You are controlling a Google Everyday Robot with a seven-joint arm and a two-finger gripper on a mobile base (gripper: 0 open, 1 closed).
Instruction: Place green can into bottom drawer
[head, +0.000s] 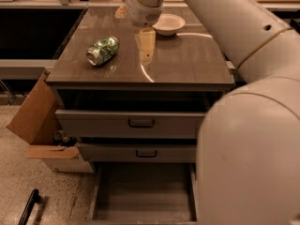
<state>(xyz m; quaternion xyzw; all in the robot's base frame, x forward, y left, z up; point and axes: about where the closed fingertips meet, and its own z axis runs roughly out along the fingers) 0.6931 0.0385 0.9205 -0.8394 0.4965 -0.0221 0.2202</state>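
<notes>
The green can (pixel 102 50) lies on its side on the left part of the cabinet top (pixel 187 64). My gripper (pixel 146 48) hangs over the middle of the top, pointing down, a short way to the right of the can and apart from it. It holds nothing that I can see. The bottom drawer (pixel 145 193) is pulled out below the two upper drawers, and its grey floor shows bare.
A white bowl (pixel 168 24) sits at the back of the top, just right of the gripper. My arm (pixel 248 139) fills the right foreground. An open cardboard box (pixel 35 118) stands left of the cabinet. A black bar (pixel 28 207) lies on the floor.
</notes>
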